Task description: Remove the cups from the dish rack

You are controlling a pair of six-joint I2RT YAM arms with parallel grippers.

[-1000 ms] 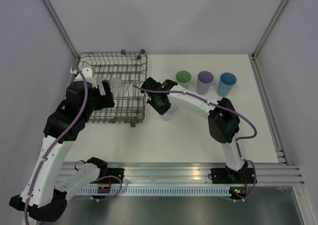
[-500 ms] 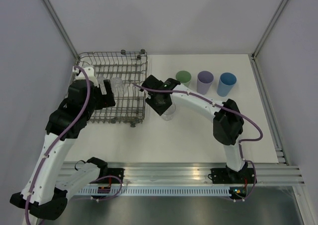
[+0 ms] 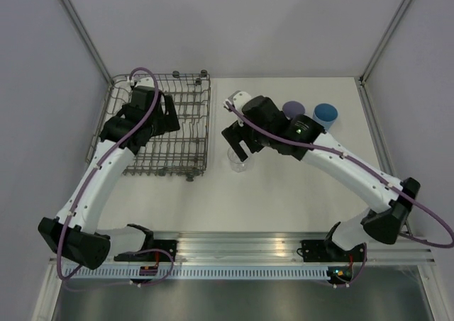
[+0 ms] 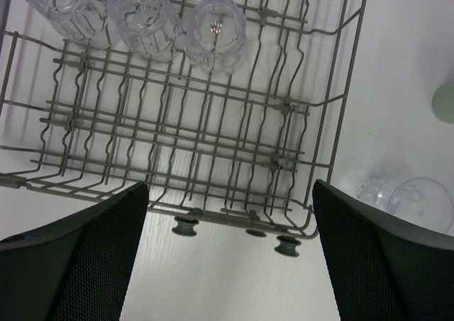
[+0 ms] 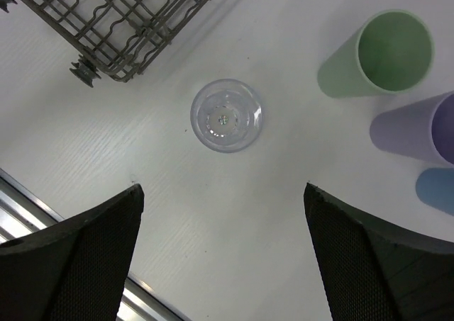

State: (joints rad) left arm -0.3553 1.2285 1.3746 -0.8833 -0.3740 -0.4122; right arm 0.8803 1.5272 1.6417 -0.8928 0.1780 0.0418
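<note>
We count seven cups and one dish rack [image 4: 213, 130]. Three clear cups [image 4: 142, 13] sit side by side in a row at one end of the rack, among its tines. The fourth clear cup [image 5: 225, 115] stands alone on the white desk [image 5: 284, 236], near the rack's footed corner but apart from it. The three coloured ones also stand on the desk in a line, mouths up: the green cup [image 5: 386, 52], the lavender cup [image 5: 418, 133] close beside it, and the blue cup [image 5: 438, 190] at the end. From above, the right arm hides the green one.

There are two pincers. The left pincer [image 4: 228, 185] hangs over the rack with its fingers spread wide. It grasps nothing and touches neither the wires nor the cups. The right pincer [image 5: 222, 187] hovers above the lone clear cup, equally wide open. The cup stands free on the desk below it, clear of both fingers.
</note>
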